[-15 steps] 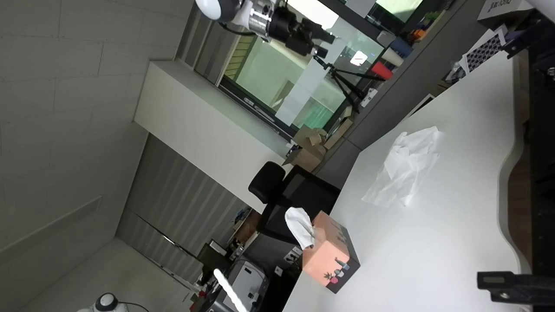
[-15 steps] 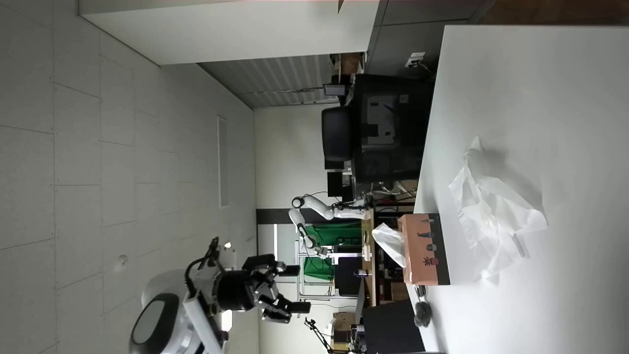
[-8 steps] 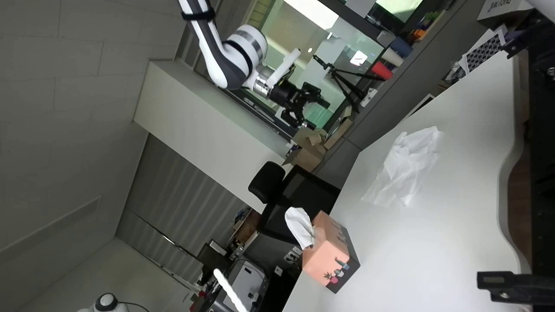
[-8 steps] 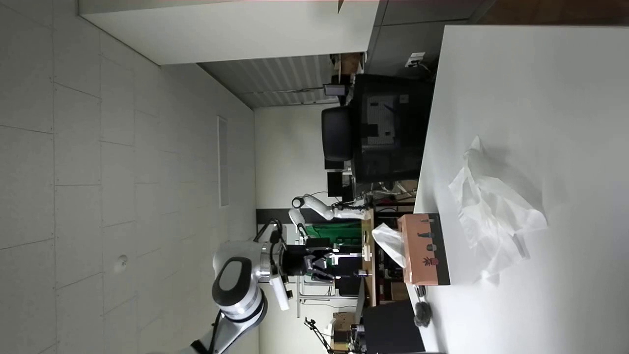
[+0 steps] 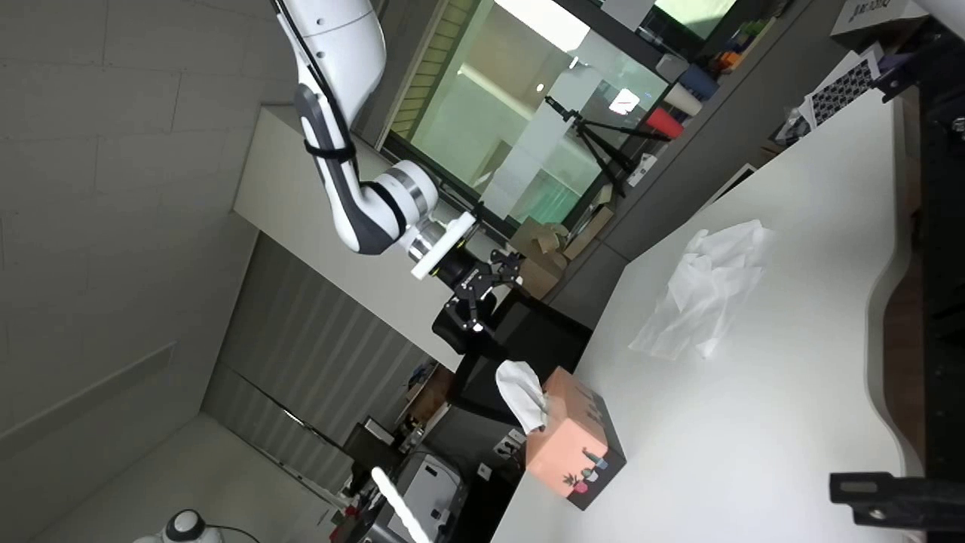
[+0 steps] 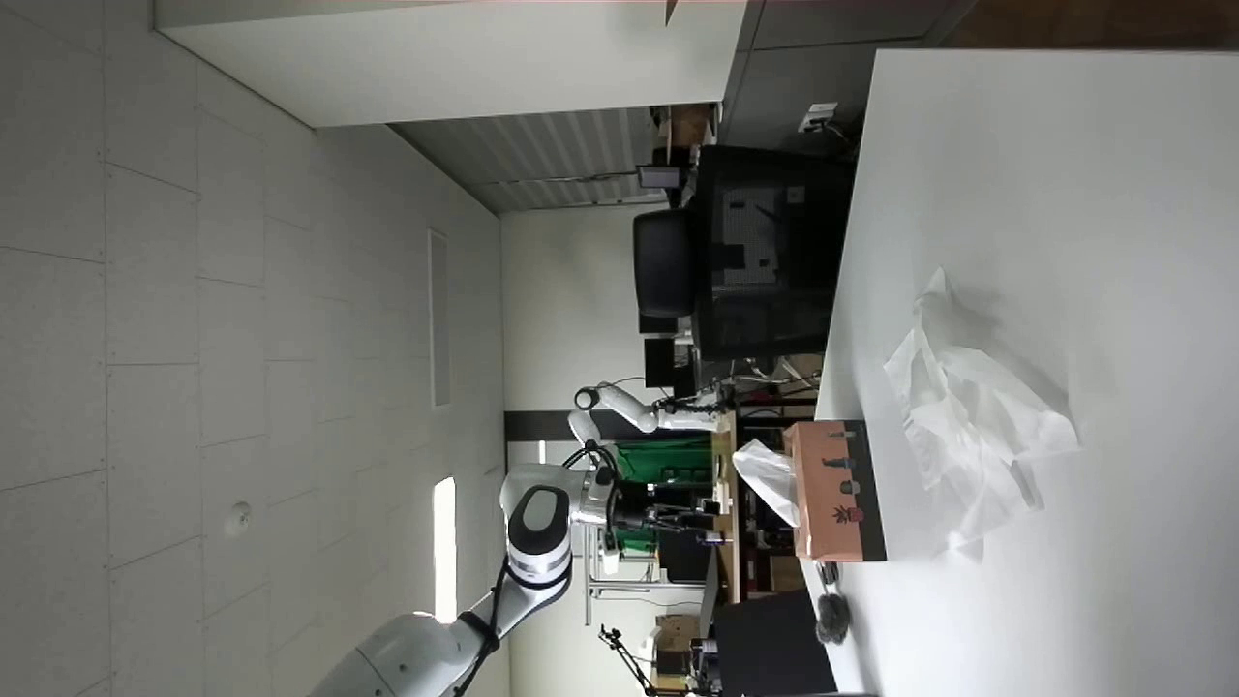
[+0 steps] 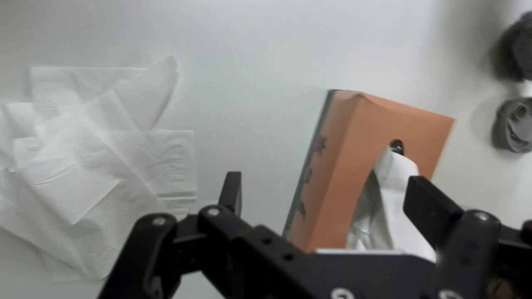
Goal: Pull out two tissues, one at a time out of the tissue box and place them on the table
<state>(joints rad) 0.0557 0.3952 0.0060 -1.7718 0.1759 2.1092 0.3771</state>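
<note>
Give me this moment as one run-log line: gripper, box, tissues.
gripper: open, empty, above tissue box | tuft: at slot, ungrasped | loose tissue: crumpled on table, apart from box, sheet count unclear

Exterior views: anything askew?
Yes, both look rolled: the table lies toward the right, and the tissue box points its tuft leftward rather than straight up. The box itself seems upright on the table.
</note>
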